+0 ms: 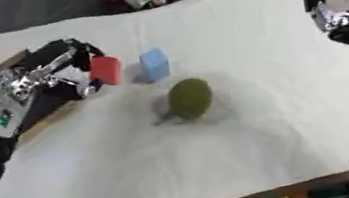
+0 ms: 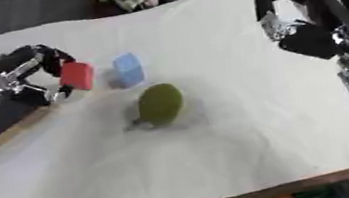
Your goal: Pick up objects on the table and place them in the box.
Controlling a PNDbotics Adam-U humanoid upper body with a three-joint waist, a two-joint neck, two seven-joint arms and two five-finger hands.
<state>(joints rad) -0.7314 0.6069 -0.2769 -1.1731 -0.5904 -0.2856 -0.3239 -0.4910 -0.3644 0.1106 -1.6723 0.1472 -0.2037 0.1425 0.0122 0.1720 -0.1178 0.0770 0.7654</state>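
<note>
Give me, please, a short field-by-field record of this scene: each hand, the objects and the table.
left hand: fingers pinching the red block, held above the table's left side
right hand: raised at the far right, holds nothing, fingers curled
blue block: upright on the cloth, just right of the red block
green fruit: on the cloth, nearer than the blocks
table: covered with white cloth
box: unclear

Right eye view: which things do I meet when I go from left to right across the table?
left hand holding the red block → blue block → green fruit → right hand
</note>
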